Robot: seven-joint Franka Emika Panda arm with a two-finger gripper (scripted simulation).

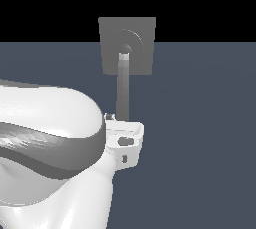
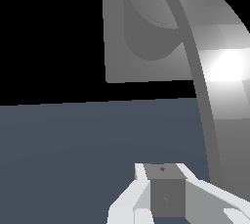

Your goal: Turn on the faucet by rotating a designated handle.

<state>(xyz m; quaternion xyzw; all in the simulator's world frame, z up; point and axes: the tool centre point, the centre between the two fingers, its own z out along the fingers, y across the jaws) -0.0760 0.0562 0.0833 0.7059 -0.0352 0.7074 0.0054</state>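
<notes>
The pincer (image 1: 123,123) sits at the handle's (image 1: 123,90) free end, its spread seemingly hidden

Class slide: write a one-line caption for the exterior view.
Simulated Panda arm's end effector at the free end of the handle projecting from the grey faucet.

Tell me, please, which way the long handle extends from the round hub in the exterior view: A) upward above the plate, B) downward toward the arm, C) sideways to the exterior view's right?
B: the handle drops from the faucet hub, past the plate's lower edge, to the arm's white end.
</notes>
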